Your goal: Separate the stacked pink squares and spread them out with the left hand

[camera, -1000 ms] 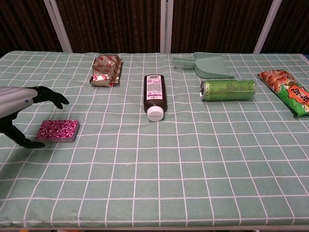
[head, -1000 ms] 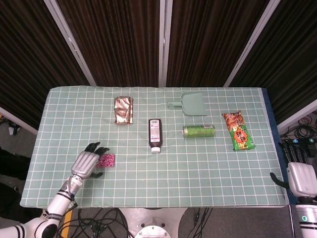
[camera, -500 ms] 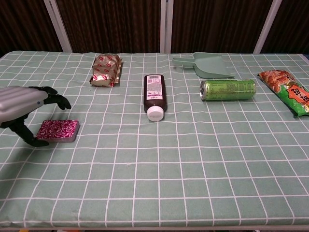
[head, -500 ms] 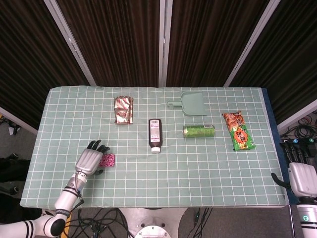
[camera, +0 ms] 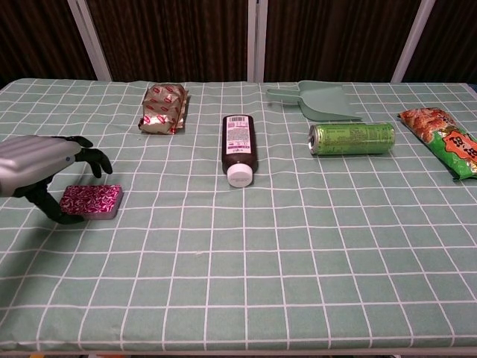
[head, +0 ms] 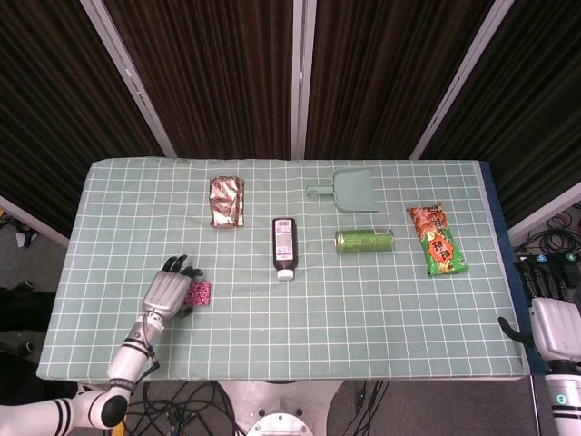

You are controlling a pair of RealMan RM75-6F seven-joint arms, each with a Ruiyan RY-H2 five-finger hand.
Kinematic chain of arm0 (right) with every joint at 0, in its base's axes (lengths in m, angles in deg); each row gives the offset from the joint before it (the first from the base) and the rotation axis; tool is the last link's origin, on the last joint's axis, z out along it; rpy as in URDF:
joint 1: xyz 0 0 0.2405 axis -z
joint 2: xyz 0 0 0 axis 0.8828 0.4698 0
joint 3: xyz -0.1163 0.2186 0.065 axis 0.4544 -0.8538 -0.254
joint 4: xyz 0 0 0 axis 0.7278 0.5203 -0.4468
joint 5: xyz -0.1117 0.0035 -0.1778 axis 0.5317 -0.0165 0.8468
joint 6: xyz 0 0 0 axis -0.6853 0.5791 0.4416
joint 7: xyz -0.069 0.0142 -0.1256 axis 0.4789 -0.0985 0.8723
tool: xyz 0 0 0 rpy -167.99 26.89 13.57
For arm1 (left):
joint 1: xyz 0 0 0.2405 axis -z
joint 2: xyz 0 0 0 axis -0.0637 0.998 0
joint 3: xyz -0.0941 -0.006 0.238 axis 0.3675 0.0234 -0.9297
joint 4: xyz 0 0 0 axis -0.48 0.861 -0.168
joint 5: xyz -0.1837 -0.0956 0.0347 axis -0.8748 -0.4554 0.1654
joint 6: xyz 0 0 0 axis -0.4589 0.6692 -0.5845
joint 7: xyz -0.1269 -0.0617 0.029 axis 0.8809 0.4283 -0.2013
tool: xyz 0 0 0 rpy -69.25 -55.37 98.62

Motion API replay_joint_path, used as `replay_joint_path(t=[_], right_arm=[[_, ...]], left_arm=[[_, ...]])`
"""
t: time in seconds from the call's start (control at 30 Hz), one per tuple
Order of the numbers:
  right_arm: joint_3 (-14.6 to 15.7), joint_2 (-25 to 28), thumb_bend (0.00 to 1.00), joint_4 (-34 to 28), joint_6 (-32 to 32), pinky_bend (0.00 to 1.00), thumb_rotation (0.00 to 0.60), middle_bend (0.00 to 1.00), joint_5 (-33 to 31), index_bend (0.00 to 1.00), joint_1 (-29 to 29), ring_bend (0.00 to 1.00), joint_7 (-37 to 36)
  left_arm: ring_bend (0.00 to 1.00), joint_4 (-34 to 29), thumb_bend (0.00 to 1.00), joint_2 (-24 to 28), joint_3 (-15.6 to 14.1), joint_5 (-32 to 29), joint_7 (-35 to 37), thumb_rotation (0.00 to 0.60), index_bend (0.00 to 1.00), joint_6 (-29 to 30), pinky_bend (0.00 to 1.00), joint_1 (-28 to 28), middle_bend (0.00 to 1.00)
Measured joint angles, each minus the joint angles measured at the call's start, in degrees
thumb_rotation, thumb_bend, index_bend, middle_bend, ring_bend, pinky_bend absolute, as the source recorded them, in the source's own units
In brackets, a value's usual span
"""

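The stacked pink squares [head: 201,293] [camera: 95,201] lie as one low patterned pile near the table's front left. My left hand [head: 166,291] [camera: 36,163] hovers over the pile's left half with its fingers apart. The dark fingers [camera: 95,158] arch above the far edge, and the thumb [camera: 52,210] reaches down by the near left corner. I cannot tell whether it touches the pile. In the head view the hand hides only the left part of the pile. My right hand [head: 550,320] hangs off the table's right edge with fingers straight, holding nothing.
A foil snack packet [head: 227,202] [camera: 164,108] lies behind the pile. A brown bottle [head: 284,246] [camera: 238,145] lies mid-table, with a green can [head: 364,240], a green dustpan [head: 354,190] and an orange snack bag [head: 437,239] further right on the green checked cloth [camera: 246,268].
My left hand has slid right over the pink pile, its thumb coming in to the near left corner. The pile and the right hand have not moved.
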Motion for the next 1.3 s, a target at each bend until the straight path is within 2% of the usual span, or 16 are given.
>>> replay_joint_path(t=[1.3], right_arm=[[-0.3,-0.3,0.15,1.0,0.7,0.0,0.6,0.0,-1.3,0.0,0.1,0.0,-0.5]], left_arm=[[0.09,2.9,0.23,-1.6,-1.2,0.4,3.9,0.6,0.3,1.2,0.09,0.8,0.39]])
